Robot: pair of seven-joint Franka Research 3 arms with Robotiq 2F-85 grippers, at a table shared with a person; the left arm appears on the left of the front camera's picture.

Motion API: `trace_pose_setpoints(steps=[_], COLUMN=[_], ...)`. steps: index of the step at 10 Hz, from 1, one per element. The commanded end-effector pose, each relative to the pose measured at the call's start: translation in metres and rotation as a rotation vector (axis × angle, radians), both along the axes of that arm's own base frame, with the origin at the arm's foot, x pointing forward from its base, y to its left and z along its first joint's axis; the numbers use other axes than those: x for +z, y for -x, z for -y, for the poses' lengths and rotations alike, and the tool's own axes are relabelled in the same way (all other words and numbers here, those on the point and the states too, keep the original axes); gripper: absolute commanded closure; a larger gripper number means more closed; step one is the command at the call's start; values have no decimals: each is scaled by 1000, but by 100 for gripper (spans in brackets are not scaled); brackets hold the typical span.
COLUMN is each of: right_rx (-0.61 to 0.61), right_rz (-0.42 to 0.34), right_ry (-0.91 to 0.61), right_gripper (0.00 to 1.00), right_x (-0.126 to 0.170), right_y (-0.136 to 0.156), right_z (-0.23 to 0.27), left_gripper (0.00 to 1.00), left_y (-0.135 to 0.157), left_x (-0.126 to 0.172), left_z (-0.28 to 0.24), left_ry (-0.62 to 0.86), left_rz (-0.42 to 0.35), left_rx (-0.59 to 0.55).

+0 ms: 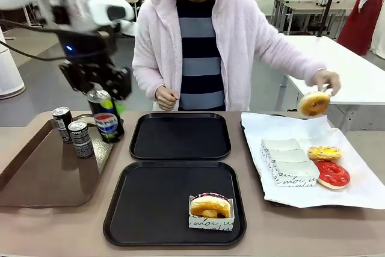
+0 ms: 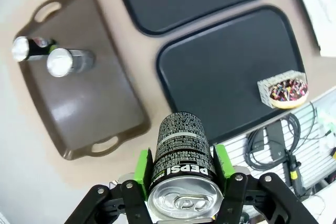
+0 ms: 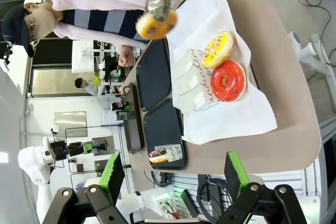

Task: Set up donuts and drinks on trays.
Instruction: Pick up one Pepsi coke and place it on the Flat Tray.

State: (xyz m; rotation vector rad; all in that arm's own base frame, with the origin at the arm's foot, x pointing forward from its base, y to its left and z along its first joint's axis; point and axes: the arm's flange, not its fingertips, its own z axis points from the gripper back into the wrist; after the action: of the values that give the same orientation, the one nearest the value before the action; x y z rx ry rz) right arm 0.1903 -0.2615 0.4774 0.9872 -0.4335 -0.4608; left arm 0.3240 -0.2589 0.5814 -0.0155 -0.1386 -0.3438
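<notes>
Right hand: spread and empty, back at the surface's near edge
Near tray: one chocolate donut in its holder at the right front corner; no drink
Left hand: pinching the Pepsi can by its sides, raised by the brown tray's right rim
Other cans: two upright on the brown tray, just beside the held one
Far tray: bare
Person: holds a golden-brown donut in tongs above the papered tray
Risk: the held can looks slightly tilted; landed on a raised rim or let go early, it could topple and roll toward the donut; a low swing could clip the two cans
</notes>
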Motion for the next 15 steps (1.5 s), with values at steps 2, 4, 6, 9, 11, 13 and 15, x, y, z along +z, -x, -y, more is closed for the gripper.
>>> trace_pose_setpoints(steps=[2, 4, 6, 9, 11, 13, 15], right_rx=[8, 8, 8, 8, 8, 8, 8], right_rz=[1, 1, 1, 1, 1, 1, 1], right_ry=[-4, -4, -4, -4, -4, -4, -4], right_gripper=[0, 0, 0, 0, 0, 0, 0], right_x=[-1, -1, -1, -1, -1, -1, -1], right_y=[2, 2, 2, 2, 2, 2, 2], right_z=[1, 1, 1, 1, 1, 1, 1], left_gripper=[42, 42, 42, 42, 42, 42, 42], left_y=[7, 2, 6, 6, 6, 3, 10], left_x=[-42, -73, -67, -67, -67, -93, -113], left_z=[40, 52, 50, 50, 50, 56, 67], left_ry=[-1, 5, -25, -25, -25, -19, -18], left_rz=[-21, -42, -52, -52, -52, -58, -6], left_rx=[-40, -17, -59, -59, -59, -27, 0])
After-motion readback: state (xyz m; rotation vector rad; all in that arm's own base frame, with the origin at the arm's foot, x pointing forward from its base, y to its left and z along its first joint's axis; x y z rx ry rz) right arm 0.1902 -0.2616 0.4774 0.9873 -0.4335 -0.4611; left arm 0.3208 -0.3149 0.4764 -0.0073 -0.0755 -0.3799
